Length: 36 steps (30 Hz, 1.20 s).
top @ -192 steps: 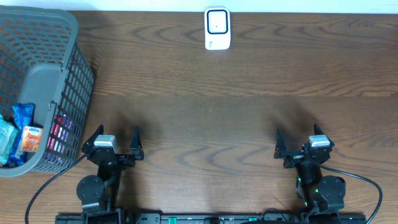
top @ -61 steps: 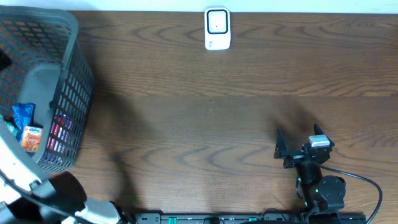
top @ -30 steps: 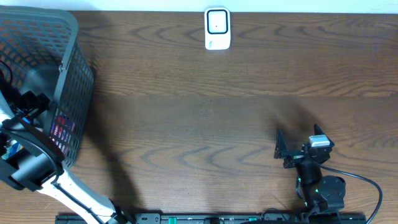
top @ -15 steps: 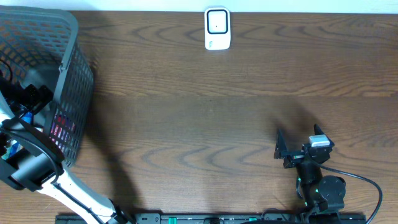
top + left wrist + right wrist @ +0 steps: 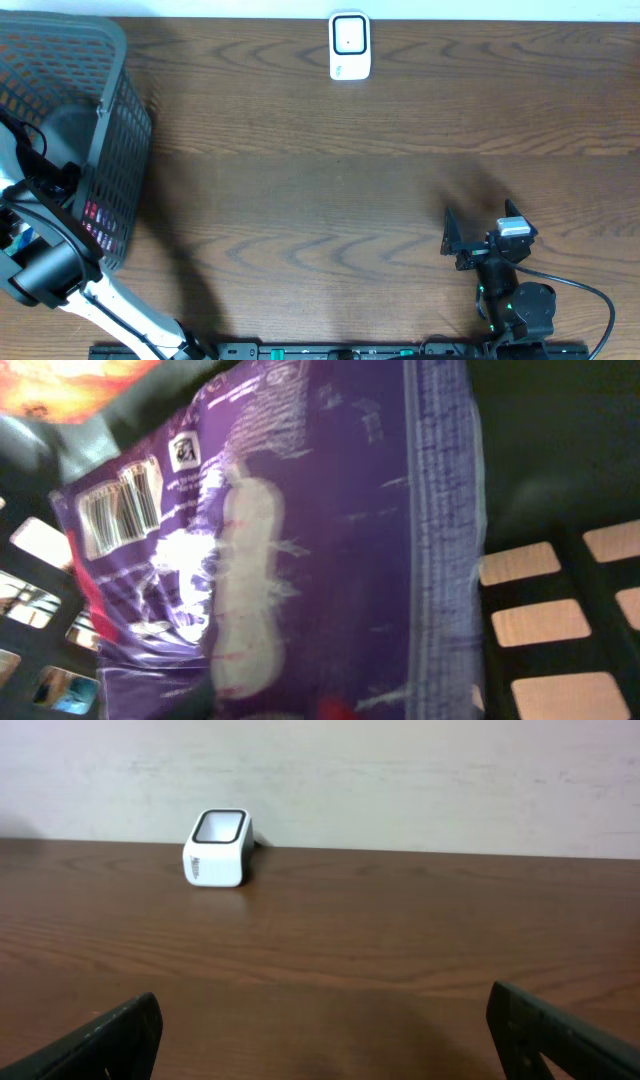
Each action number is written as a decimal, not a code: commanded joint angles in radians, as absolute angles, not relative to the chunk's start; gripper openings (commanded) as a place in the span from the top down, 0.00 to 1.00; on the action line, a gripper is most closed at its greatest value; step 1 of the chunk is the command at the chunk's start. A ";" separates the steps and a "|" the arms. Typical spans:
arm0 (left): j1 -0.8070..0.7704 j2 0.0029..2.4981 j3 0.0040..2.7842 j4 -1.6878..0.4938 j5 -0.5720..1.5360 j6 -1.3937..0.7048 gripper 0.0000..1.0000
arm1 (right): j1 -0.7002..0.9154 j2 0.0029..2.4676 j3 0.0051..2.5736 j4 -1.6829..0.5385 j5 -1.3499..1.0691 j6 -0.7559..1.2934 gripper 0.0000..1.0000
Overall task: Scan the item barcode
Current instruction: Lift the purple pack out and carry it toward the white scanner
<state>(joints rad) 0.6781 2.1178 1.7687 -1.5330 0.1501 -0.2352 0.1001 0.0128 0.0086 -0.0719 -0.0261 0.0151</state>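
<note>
A purple packet of sanitary pads fills the left wrist view, lying inside the basket with its barcode [image 5: 120, 510] at the upper left. My left gripper [image 5: 52, 183] is reached down into the grey basket [image 5: 112, 70], right over this packet. Its fingers do not show clearly, so how the jaws stand is unclear. The white scanner [image 5: 349, 46] stands at the table's far edge, also seen as a white scanner [image 5: 217, 848] in the right wrist view. My right gripper [image 5: 480, 225] rests open near the front right, with nothing between its fingers [image 5: 100, 1040].
An orange packet [image 5: 70, 375] lies beside the purple one in the basket. The basket's mesh wall [image 5: 560, 620] shows wood through its holes. The left arm [image 5: 60, 270] arches over the table's front left corner. A pale wall [image 5: 400, 770] stands behind the scanner.
My left arm swung from its rest place up and into the basket, and over the last second sank a little lower onto the packets. The right arm has not moved.
</note>
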 commanded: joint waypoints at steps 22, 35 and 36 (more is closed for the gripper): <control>0.677 2.101 2.466 -1.685 0.257 -0.265 0.93 | 0.091 0.011 0.006 -0.075 -0.020 0.029 0.01; 0.664 1.824 2.684 -1.456 0.640 -0.283 0.93 | 0.091 0.011 0.006 -0.075 -0.020 0.029 0.01; 0.655 1.789 2.684 -1.432 0.640 -0.282 0.92 | 0.091 0.011 0.006 -0.075 -0.020 0.029 0.01</control>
<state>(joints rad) 0.6724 1.8938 2.6534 -1.4658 0.5621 -0.2745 0.1001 0.0128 0.0086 -0.0723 -0.0257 0.0151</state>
